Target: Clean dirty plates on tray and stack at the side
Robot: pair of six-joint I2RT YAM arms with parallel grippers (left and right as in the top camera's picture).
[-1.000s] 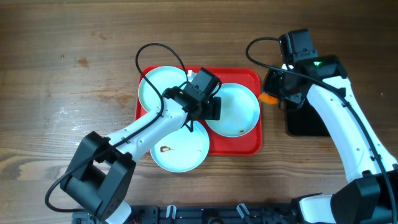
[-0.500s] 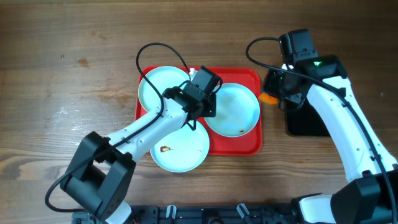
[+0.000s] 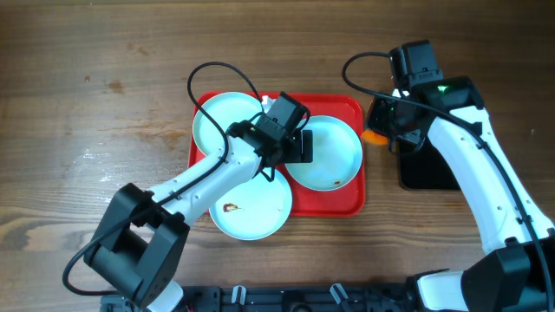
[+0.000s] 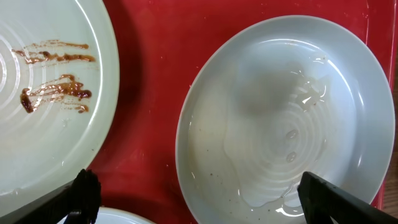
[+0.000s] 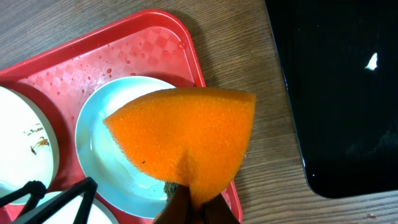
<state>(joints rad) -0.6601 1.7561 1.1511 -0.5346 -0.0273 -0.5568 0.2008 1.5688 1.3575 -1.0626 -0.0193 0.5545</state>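
Three pale plates lie on the red tray (image 3: 347, 201). The back-left plate (image 3: 221, 121) carries brown smears, seen in the left wrist view (image 4: 50, 93). The front plate (image 3: 251, 212) has a small brown smear. The right plate (image 3: 334, 154) looks wet and nearly clean (image 4: 280, 118). My left gripper (image 3: 299, 146) is open and empty, hovering over the right plate's left edge (image 4: 205, 205). My right gripper (image 3: 381, 130) is shut on an orange sponge (image 5: 186, 130), held beside the tray's right rim, off the plate (image 5: 106, 149).
A black tray (image 3: 429, 169) lies on the wooden table right of the red tray, under my right arm; it also shows in the right wrist view (image 5: 336, 81). Bare wood surrounds the red tray on the left and at the back.
My left gripper has shifted slightly over the right plate's left edge. The right arm and sponge have not moved.
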